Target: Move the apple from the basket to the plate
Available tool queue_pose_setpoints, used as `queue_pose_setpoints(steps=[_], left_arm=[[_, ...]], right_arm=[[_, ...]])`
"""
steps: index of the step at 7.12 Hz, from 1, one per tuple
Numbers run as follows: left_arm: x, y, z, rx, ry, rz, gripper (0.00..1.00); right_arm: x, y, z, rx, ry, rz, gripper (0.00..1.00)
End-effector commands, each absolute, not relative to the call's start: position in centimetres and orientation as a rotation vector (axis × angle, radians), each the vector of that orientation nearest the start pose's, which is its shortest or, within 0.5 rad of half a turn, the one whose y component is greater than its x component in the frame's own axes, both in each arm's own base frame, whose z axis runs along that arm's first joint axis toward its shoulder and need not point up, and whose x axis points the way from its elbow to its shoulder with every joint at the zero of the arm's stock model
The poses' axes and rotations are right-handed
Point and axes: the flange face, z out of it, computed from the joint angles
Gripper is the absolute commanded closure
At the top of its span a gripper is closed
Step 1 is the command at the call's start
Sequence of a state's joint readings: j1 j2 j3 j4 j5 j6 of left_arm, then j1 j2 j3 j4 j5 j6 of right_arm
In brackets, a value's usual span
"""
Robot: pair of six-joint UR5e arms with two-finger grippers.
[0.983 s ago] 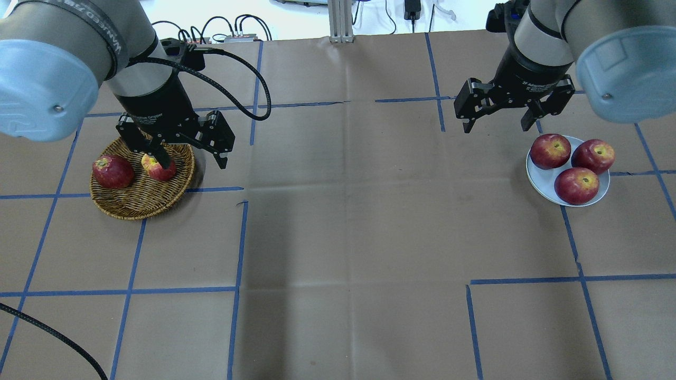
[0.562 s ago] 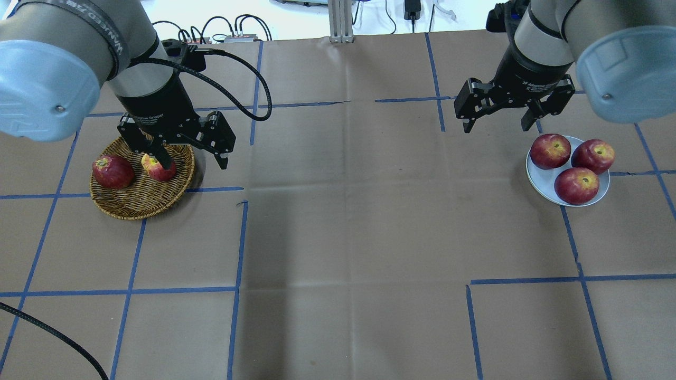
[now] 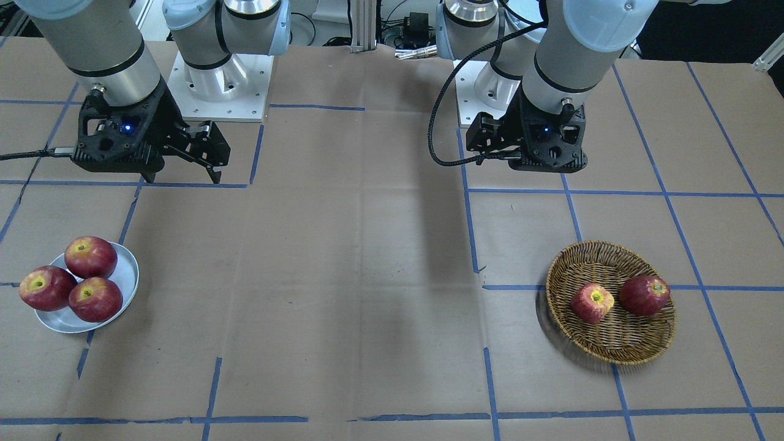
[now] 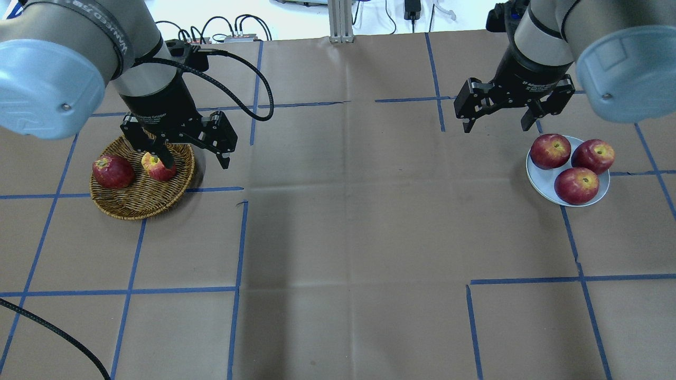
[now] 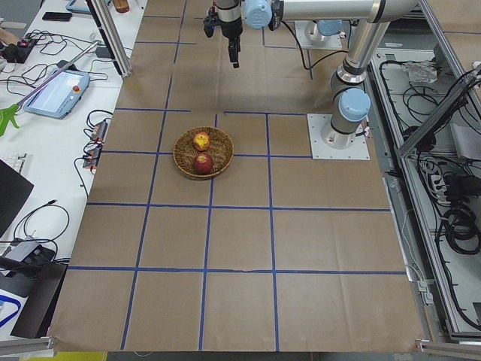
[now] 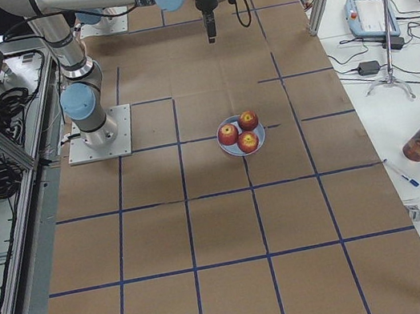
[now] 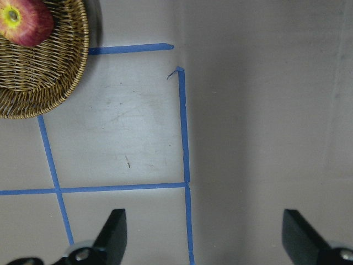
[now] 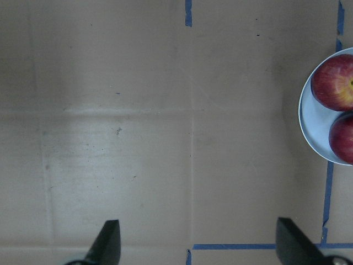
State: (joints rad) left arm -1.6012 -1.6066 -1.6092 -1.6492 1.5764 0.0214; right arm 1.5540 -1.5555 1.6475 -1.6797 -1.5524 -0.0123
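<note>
The left tool (image 4: 196,165), spread and empty, had only edged slightly, high near the basket (image 3: 612,246). The apple (image 3: 592,302) lay inside it, ungrasped. The right tool (image 4: 496,126) hung spread near the plate (image 3: 125,269), so the pickup seemingly remained ahead.

Overhead, the left fingers (image 4: 165,158) hide part of the apple (image 4: 152,170).

Robotics lab: paper-covered table (image 4: 343,237), blue tape grid (image 4: 129,291), bolted arm base plate (image 3: 252,105), teach pendant (image 5: 54,90), loose cables (image 5: 451,218).
</note>
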Motion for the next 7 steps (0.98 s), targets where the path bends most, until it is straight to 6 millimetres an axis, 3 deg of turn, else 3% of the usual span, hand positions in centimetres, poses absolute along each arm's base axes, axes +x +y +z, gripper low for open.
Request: queue_pose_setpoints(steps=[1, 7], left_arm=[[-14.8, -48.6, 44.3, 0.082, 3.123, 0.242, 0.0], [-14.7, -47.3, 44.1, 0.121, 3.119, 0.233, 0.0]], right_arm=[[12.7, -50.1, 45.4, 0.007, 3.123, -0.027, 0.0], [12.7, -50.1, 45.4, 0.007, 3.123, -0.027, 0.0]])
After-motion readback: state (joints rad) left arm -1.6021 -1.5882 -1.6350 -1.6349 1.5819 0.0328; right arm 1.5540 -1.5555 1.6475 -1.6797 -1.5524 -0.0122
